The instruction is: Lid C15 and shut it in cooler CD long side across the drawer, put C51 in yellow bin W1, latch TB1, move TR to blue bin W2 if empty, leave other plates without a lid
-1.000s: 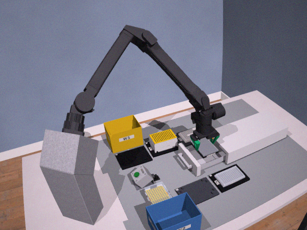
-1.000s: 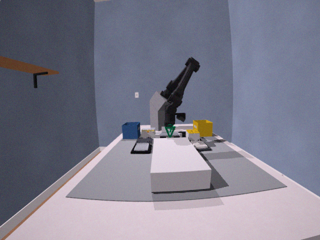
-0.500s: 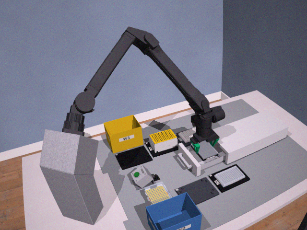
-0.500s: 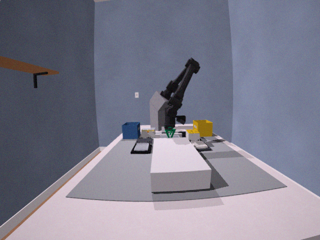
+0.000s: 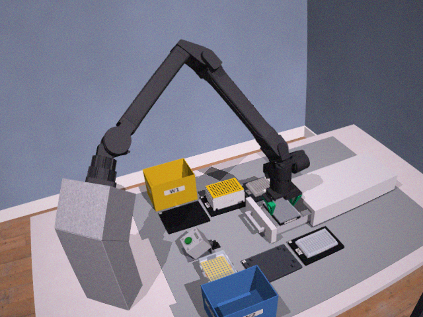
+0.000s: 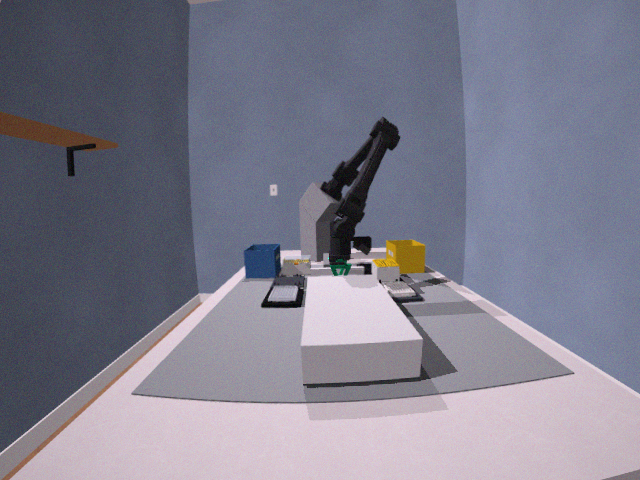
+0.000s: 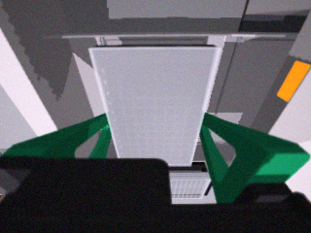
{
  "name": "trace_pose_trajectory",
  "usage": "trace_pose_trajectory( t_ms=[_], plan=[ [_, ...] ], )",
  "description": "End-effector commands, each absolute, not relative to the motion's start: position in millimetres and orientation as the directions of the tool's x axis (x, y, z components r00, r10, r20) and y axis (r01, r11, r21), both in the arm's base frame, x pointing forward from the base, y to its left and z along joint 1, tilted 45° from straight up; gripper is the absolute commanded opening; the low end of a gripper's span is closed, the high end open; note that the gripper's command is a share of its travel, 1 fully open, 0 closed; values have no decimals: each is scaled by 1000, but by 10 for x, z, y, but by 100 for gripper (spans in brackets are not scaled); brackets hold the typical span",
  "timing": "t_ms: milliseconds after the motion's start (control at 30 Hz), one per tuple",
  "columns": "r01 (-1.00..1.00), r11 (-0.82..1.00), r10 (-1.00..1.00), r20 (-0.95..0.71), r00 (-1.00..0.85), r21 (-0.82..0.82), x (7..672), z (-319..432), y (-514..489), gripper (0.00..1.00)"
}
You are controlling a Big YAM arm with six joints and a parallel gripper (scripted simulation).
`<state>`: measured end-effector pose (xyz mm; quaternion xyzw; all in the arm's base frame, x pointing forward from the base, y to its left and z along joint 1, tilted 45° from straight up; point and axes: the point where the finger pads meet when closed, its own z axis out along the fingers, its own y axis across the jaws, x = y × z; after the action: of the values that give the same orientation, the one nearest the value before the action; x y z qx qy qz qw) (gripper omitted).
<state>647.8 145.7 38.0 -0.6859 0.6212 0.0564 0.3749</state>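
My gripper [image 5: 283, 203] [image 6: 339, 268] [image 7: 155, 116] is shut on the lidded black plate [image 5: 287, 214] [image 7: 155, 92], its green fingers on the two long sides. The plate sits low inside the open drawer [image 5: 269, 230] of the cooler CD [image 5: 348, 185] [image 6: 356, 330]; I cannot tell whether it touches the drawer floor. The white plate [image 5: 316, 242] [image 6: 283, 294] lies in its black nest in front of the cooler. The tip rack TR [image 5: 225, 192], with a yellow top, stands beside the yellow bin W1 [image 5: 168, 182] [image 6: 405, 255]. The tip box TB1 [image 5: 217, 267] stands between the green DONE key [image 5: 187, 240] and the blue bin W2 [image 5: 238, 293] [image 6: 262, 260].
A grey plate [image 5: 256, 185] [image 6: 400, 289] lies behind the drawer. An empty dark nest [image 5: 273, 261] lies left of the white plate, another [image 5: 184, 216] in front of W1. A tall grey block [image 5: 95, 235] stands at the arm's base. The drawer handle [image 5: 252, 220] juts toward the DONE key.
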Motion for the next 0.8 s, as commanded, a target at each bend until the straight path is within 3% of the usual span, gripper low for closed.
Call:
trace_pose_trajectory(
  t_ms=[0, 767],
  plan=[
    [-883, 49, -805, -541, 242, -468, 6608, 407, 1569, 0],
    [-882, 46, -805, -540, 246, -469, 6631, 363, 1606, 0]
  ],
)
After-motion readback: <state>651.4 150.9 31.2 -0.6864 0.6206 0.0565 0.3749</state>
